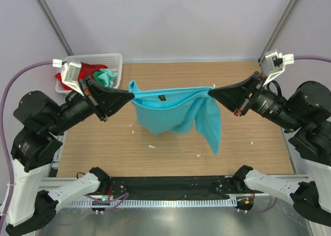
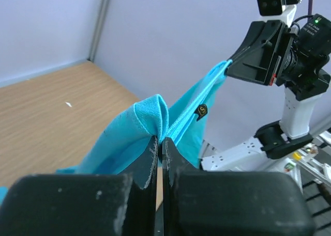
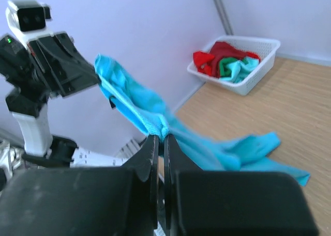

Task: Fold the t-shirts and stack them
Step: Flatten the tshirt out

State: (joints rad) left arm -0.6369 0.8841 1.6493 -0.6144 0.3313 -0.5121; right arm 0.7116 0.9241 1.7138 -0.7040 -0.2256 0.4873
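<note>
A sky-blue t-shirt (image 1: 173, 112) hangs stretched in the air between my two grippers, above the middle of the wooden table. My left gripper (image 1: 132, 96) is shut on its left top edge; the cloth bunches at the jaws in the left wrist view (image 2: 155, 120). My right gripper (image 1: 210, 93) is shut on its right top edge, seen in the right wrist view (image 3: 161, 135). A long part of the shirt droops down on the right (image 1: 211, 127). A red t-shirt (image 1: 91, 68) and a mint green t-shirt (image 1: 106, 77) lie crumpled in the basket.
A white plastic mesh basket (image 1: 115, 60) stands at the back left corner of the table; it also shows in the right wrist view (image 3: 258, 63). Small white specks lie on the wooden table (image 1: 258, 153). A black rail runs along the near edge.
</note>
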